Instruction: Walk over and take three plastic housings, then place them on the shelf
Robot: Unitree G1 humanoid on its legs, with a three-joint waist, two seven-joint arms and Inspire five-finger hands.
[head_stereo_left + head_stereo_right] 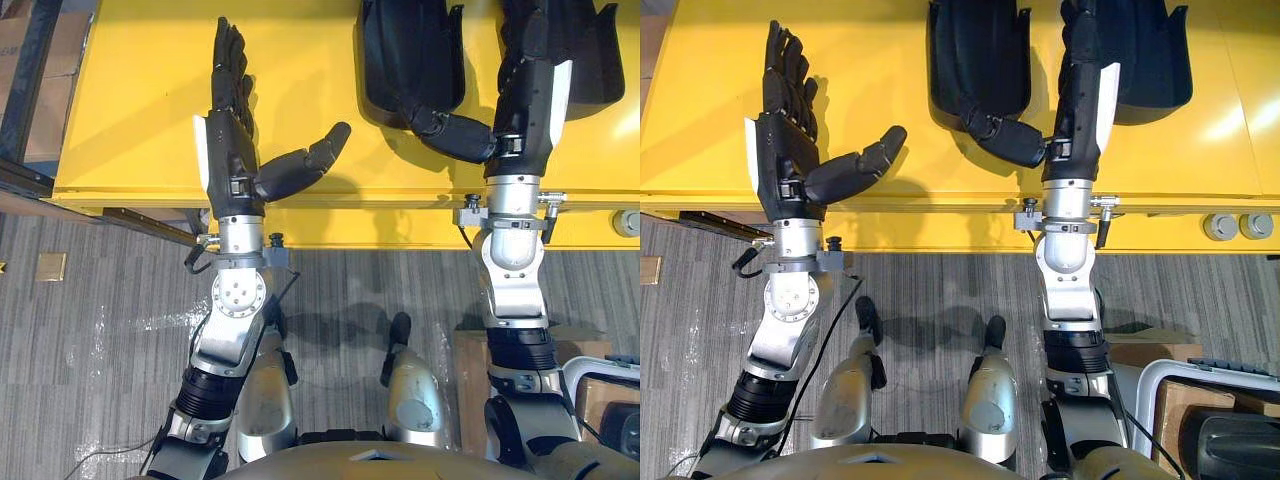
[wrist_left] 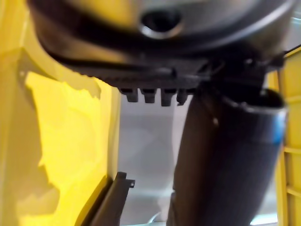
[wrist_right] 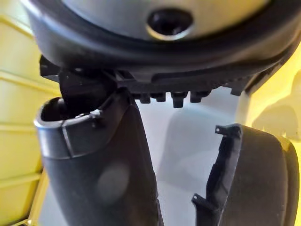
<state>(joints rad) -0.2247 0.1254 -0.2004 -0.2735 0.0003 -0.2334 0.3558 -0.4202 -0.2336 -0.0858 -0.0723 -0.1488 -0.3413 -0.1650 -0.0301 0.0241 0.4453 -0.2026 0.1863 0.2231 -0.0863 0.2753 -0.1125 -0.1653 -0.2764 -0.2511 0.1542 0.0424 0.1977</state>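
The left hand (image 1: 230, 145) reaches forward, fingers straight and thumb splayed inward. The right hand (image 1: 526, 100) mirrors it, fingers straight, thumb out.

A flat, glossy yellow worktop (image 1: 130, 120) spans the upper part of the scene, with a thick yellow front edge. Soft patches of light reflect off its right side. Below lies a grey carpet floor with fine stripes (image 1: 100, 350). At the far left, brown cardboard boxes (image 1: 55, 110) sit beside a dark metal rail (image 1: 30, 75). A small tan square (image 1: 50, 266) lies on the carpet. At lower right, a white-rimmed plastic bin (image 1: 1155, 385) holds brown cardboard.
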